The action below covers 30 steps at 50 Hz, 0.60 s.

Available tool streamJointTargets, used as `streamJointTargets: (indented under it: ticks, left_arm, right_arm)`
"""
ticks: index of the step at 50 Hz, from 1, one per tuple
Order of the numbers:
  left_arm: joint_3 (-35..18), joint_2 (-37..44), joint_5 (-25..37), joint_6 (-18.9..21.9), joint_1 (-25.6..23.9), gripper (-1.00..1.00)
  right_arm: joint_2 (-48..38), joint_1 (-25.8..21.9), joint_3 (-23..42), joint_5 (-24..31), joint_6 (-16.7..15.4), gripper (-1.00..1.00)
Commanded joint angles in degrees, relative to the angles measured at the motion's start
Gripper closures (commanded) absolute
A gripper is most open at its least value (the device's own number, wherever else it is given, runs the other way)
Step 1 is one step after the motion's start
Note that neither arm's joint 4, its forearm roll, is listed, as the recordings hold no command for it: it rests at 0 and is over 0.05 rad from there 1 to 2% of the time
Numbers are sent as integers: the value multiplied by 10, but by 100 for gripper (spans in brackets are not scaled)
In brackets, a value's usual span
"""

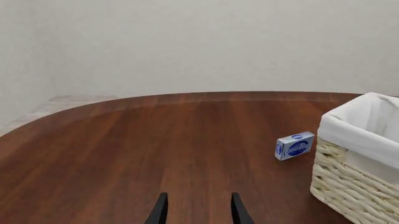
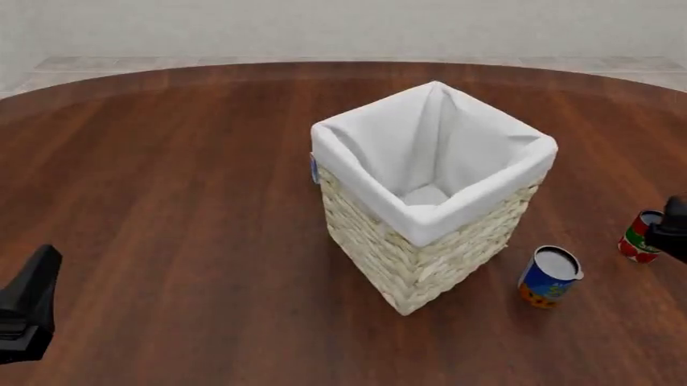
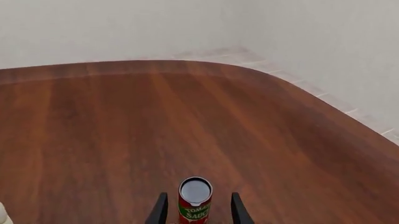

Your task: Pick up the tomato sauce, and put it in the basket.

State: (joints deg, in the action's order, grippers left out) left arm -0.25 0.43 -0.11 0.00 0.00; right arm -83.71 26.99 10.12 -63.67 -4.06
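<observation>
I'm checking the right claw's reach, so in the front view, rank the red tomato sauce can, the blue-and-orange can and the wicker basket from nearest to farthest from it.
1. Red tomato sauce can, right beside the right claw.
2. Blue-and-orange can, toward the table's middle.
3. Cream wicker basket, at the centre.

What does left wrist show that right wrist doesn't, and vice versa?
Left wrist only: the basket with its white lining, and a small blue-and-white box on the table beside it; the left gripper is open with nothing between its fingers.
Right wrist only: the tomato sauce standing upright between the fingers of the open right gripper, not yet gripped.
Both: the brown wooden table and the pale wall behind.
</observation>
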Motion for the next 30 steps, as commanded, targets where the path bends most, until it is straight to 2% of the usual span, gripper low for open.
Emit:
streamJointTargets:
  ticks: [1, 7, 30]
  left_arm:
    - [0, 0, 0, 0, 0, -100]
    - [0, 0, 0, 0, 0, -100]
    - [0, 0, 0, 0, 0, -100]
  right_arm:
    - [-72, 0, 15, -42, 0, -100]
    - [-106, 2, 24, -61, -1, -100]
    - [-179, -2, 64, -61, -5, -100]
